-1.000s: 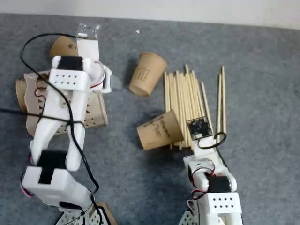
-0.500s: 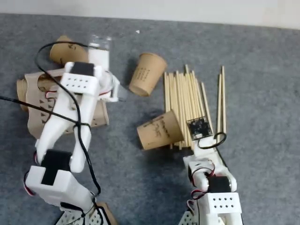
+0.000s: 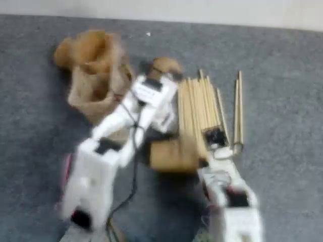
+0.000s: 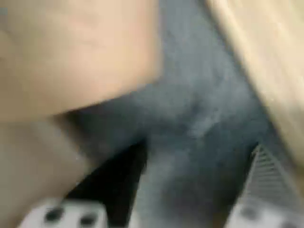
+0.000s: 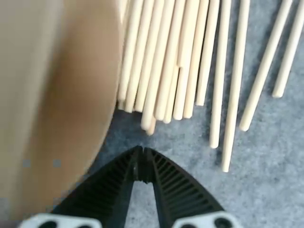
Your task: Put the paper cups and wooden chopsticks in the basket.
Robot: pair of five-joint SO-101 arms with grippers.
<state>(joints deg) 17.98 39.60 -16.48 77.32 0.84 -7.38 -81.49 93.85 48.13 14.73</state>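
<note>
Three cups lie loose on the carpet [image 3: 282,166], one of them at upper left beside the basket. Of the other two, the upper cup [image 3: 164,65] is at upper centre, just left of the top ends of the chopsticks [image 3: 202,108]. The lower cup [image 3: 171,154] lies on its side at centre, touching the bundle's lower end. The basket [image 3: 93,75] is a blurred brown heap at upper left, and we cannot tell what it holds.

The left gripper [image 4: 199,152] is spread wide and holds nothing. Bare carpet shows between its fingers, with a cup wall close by one finger and chopsticks beside the other. The left arm [image 3: 116,136] stretches from lower left toward the upper cup, so we judge the step in hand to be picking up that cup.

To do it well, we would approach slowly, put one finger inside the rim and one outside, and pinch lightly. Paper crumples, and a round wall slips. We should also stay clear of the chopsticks so none scatter.

The right gripper [image 5: 142,166] has its tips pressed together on nothing. The lower cup is just beside it and the chopstick ends are just ahead. We would have it wait there while the left arm works the middle.
</note>
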